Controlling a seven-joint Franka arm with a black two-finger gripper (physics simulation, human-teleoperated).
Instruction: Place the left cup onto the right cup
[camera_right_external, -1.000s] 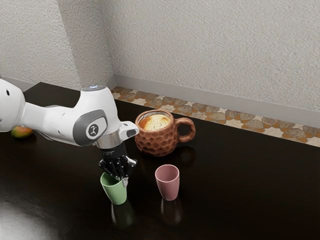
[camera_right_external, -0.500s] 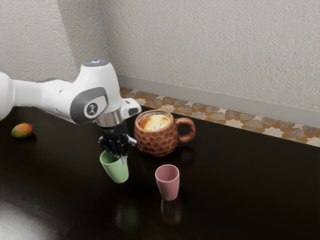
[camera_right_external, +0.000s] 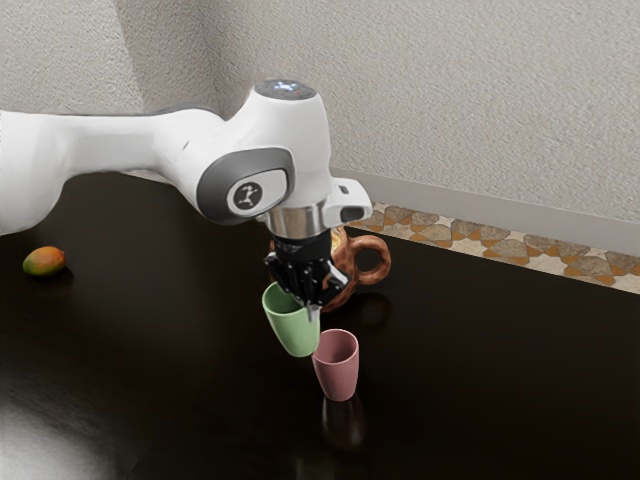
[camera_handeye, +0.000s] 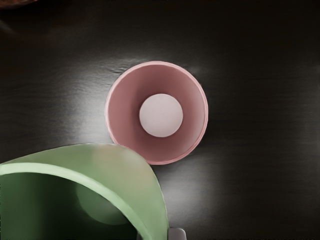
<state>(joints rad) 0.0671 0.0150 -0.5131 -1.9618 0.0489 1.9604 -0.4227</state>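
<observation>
My gripper (camera_right_external: 304, 296) is shut on the rim of the green cup (camera_right_external: 291, 320), which hangs tilted in the air above the dark table (camera_right_external: 480, 370). The pink cup (camera_right_external: 335, 364) stands upright on the table just to the exterior view's right of the green cup and below it. In the wrist view the pink cup (camera_handeye: 156, 113) lies open-mouthed almost straight under my hand, with the green cup (camera_handeye: 95, 192) large and close, overlapping the pink rim at one side.
A big brown dimpled mug (camera_right_external: 345, 270) full of coffee stands behind my gripper, partly hidden by it. A small orange-green fruit (camera_right_external: 44, 261) lies at the exterior view's far left. A tiled floor strip (camera_right_external: 520, 245) runs beyond the table's back edge.
The green cup has been lifted off the table and carried to the exterior view's right, from well left of the pink cup to nearly above it. The pink cup has stayed put.
</observation>
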